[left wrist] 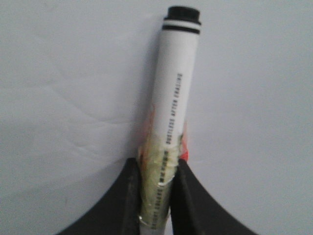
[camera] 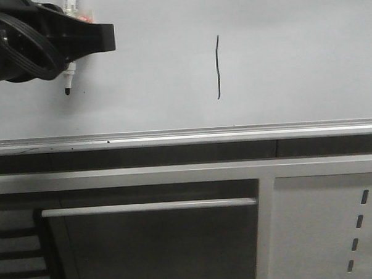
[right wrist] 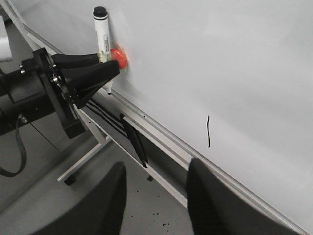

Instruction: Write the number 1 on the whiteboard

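Observation:
The number 1 is a thin black wavy vertical stroke near the middle of the whiteboard. It also shows in the right wrist view. My left gripper is at the board's upper left, well to the left of the stroke. It is shut on a white marker pen whose black tip points down, close to the board. In the left wrist view the pen sits between the gripper's black fingers, wrapped in tape. My right gripper is open and empty, away from the board.
The board's silver bottom rail runs across below the stroke. Below it are a white panel with slot holes and a dark recess with a pale bar. The left arm and the grey floor show in the right wrist view.

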`<move>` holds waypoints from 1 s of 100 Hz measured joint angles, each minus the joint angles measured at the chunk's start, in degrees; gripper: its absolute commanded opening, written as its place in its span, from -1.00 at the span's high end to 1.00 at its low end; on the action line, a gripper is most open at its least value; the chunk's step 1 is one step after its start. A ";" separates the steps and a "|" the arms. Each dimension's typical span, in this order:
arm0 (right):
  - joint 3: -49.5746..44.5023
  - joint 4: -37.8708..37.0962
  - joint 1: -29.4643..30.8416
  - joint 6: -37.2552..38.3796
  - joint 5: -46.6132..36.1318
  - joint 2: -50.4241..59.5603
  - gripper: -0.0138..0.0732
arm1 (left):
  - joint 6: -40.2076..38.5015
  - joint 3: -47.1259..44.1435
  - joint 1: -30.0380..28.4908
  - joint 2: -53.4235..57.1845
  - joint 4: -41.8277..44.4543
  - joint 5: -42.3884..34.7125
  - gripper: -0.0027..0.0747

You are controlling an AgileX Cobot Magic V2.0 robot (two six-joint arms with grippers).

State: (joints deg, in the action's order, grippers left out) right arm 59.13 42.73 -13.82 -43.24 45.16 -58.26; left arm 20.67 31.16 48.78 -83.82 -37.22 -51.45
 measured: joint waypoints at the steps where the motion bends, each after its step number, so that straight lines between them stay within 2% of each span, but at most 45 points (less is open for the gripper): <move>1: 0.00 0.00 0.00 0.00 0.00 0.00 0.08 | 0.00 0.00 0.00 0.00 0.00 0.00 0.98; 13: 0.00 0.00 0.00 0.00 0.00 0.00 0.08 | 0.00 0.00 0.00 -0.02 0.31 0.00 0.97; 18: 0.00 0.00 0.00 0.00 0.00 0.00 0.08 | 0.00 0.00 0.00 -0.12 0.72 0.00 0.90; 35: 0.00 0.00 0.00 0.00 0.10 0.00 0.08 | 0.00 0.00 0.00 -0.46 1.26 0.00 0.38; 45: 0.00 0.00 0.00 0.00 0.22 0.00 0.08 | 0.00 0.28 -0.22 -0.56 1.03 0.00 0.17; 76: 0.00 0.00 0.00 0.00 0.71 0.00 0.08 | 0.00 0.43 -0.24 -0.48 -0.29 -0.48 0.12; 95: 0.00 0.00 0.00 0.00 0.84 0.00 0.08 | 0.00 0.43 -0.24 -0.48 -0.19 0.24 -0.34; 100: 0.00 0.00 0.00 0.00 0.84 0.00 0.08 | 0.00 0.43 -0.24 -0.48 0.21 0.99 -0.38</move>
State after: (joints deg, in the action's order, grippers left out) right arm 59.13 42.73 -13.82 -43.24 46.00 -58.26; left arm 20.67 31.58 48.54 -84.30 -37.01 -50.46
